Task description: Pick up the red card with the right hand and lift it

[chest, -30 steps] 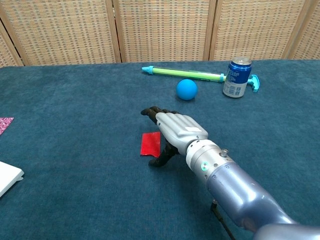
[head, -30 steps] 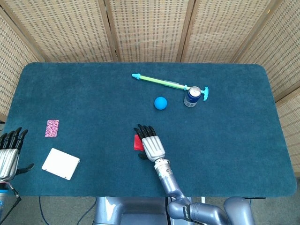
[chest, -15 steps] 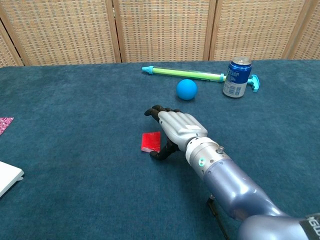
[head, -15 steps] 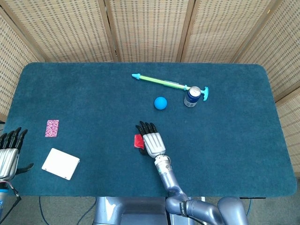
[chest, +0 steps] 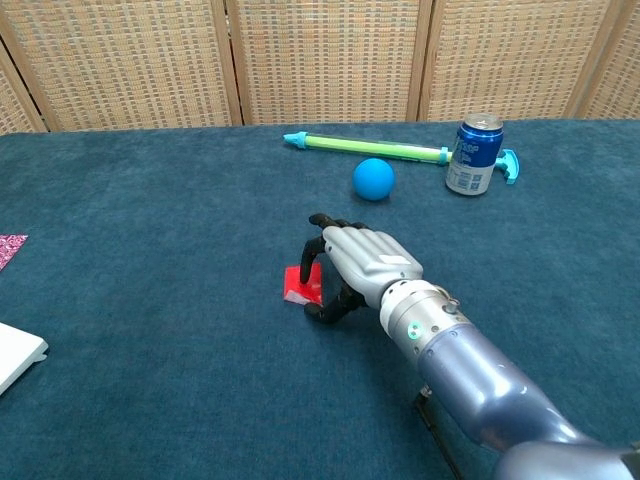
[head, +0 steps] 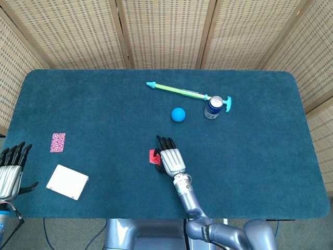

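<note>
Red and flat, the small rectangular card [chest: 301,284] stands tilted on the blue felt table [chest: 150,220], the right hand [chest: 362,262]'s dark fingers and thumb closing on it. Its long axis runs toward the round blue ball [chest: 373,179] beyond. The left hand [head: 10,169] hovers at the table's edge, fingers straight and together, holding nothing.

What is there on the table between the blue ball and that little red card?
Only the right hand's fingers reach into that gap; otherwise bare blue cloth lies between the blue ball and the red card, clearest in the chest view.
</note>
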Controlling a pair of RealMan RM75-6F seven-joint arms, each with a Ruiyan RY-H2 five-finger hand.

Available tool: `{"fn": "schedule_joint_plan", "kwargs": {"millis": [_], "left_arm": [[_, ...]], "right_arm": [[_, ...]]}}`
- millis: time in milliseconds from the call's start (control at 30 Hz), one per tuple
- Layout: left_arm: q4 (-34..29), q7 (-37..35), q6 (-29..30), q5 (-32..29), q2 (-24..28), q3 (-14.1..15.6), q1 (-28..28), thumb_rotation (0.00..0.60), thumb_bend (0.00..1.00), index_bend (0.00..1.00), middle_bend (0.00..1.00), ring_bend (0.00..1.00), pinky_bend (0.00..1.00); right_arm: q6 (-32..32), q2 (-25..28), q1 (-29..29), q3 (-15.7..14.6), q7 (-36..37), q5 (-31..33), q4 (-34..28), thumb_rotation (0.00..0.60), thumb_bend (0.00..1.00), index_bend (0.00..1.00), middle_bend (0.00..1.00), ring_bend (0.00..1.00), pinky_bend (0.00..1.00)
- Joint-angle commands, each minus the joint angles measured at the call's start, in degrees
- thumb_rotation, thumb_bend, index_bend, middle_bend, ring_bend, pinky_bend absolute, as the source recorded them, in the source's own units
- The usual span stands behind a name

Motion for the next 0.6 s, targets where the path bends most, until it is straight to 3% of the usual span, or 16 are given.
{"fn": "schedule_joint_plan", "kwargs": {"millis": [33, 367, 600], "left_arm": [[-0.04, 0.02, 0.01, 0.09, 0.0, 0.04, -0.01, 0.6, 0.12, 0.0, 0.0, 0.0, 0.03], [-0.03, -0.06, -0.33, -0.1, 0.03, 0.04, -0.11, 0.6, 0.12, 0.0, 0.0, 0.0, 0.03], [-0.02, -0.15, -0.38, 0.0, 0.04, 0.09, -0.13, 0.6, 0.12, 0.0, 0.0, 0.0, 0.03]], "right_arm": [[-0.18, 0.41, -0.29, -0.18, -0.56, 0.2, -0.57, 0.6, 0.43, 0.55, 0.07, 0.0, 0.0], [-0.8, 0.76, -0.83, -0.74, -0.35, 0.23, -1.03, 0.6, 0.42, 0.66, 0.16, 0.0, 0.0], [-1.14, 0.72, -0.95, -1.0, -0.47, 0.2, -1.04, 0.6, 0.5, 0.66, 0.16, 0.0, 0.0]]}}
